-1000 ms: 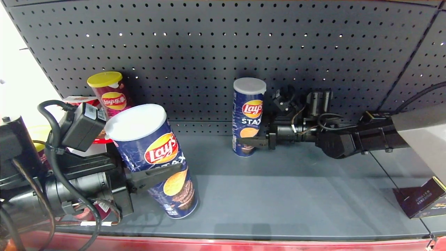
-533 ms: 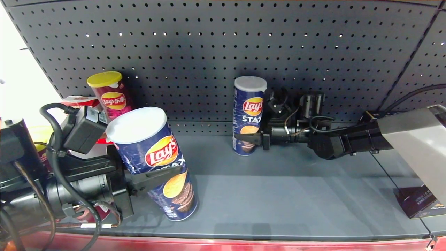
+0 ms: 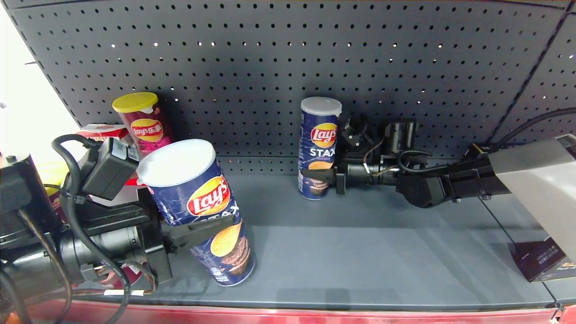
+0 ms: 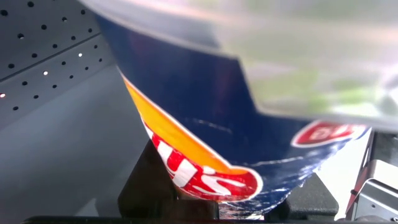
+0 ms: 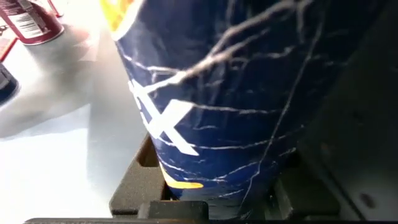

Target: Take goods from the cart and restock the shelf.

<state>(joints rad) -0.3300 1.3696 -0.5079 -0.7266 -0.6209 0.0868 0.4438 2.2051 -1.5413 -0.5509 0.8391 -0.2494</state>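
while the left hand (image 3: 200,225) grips a tilted blue can (image 3: 193,189), white-lidded, right hand (image 3: 317,177) holding an upright can (image 3: 320,135)

Plenty of open shelf deck (image 3: 369,252) in the middle. From there, the upright blue can (image 3: 318,148) and right arm (image 3: 450,184) block 12 to 2 o'clock, the tilted blue can (image 3: 198,211) sits at 9, and the dark box (image 3: 542,261) at 3.

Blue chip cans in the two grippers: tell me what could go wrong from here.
1. The left can leans in the left gripper, near the front edge of the shelf; released tilted, it may topple off.
2. The right gripper grips the upright right can low down; withdrawing carelessly could tip it.
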